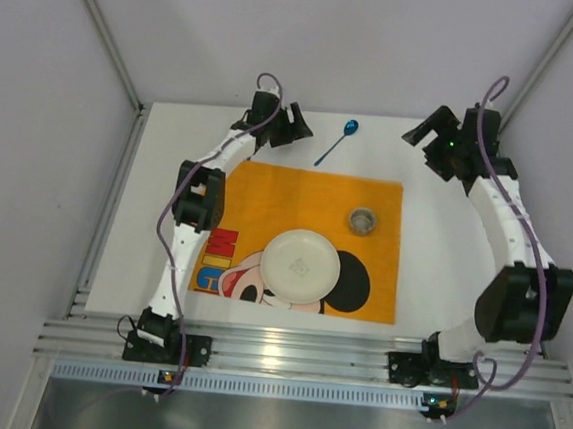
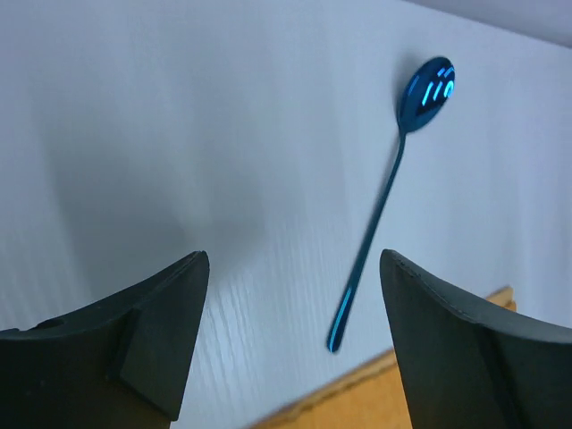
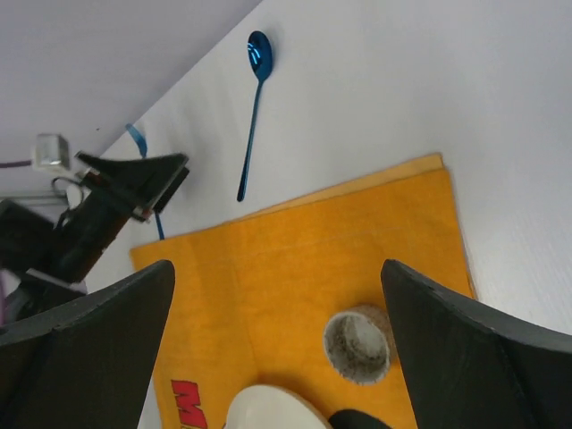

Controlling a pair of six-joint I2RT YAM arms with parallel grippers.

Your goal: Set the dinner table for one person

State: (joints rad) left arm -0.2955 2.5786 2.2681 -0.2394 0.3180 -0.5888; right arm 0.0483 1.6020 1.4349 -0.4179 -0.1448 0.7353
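Two arm bases sit at the near edge of the bench [image 1: 417,271], the large white top that carries everything else and runs back to the far wall. Just beyond the bases lies an orange placemat [image 1: 268,193] with a cartoon mouse printed on it. A white plate [image 1: 300,266] rests on its near middle and covers part of the mouse's face. Farther back, towards the placemat's far right corner, a small round cup [image 1: 363,220] stands upright on the orange (the right wrist view shows a pale, speckled inside).

Past the placemat's far edge a blue spoon [image 1: 335,146] lies flat on bare bench. Its handle tip is close to the orange edge but apart from it, and its bowl points away to the far right.

At the back left, the left gripper [image 1: 299,125] is over the white surface just left of the spoon. Its jaws are spread wide with nothing between them, and the spoon shows through the gap in its own wrist view. At the back right, well apart from the spoon, the right gripper [image 1: 424,136] also has its jaws parted and empty. Its camera looks down on the cup and the placemat.
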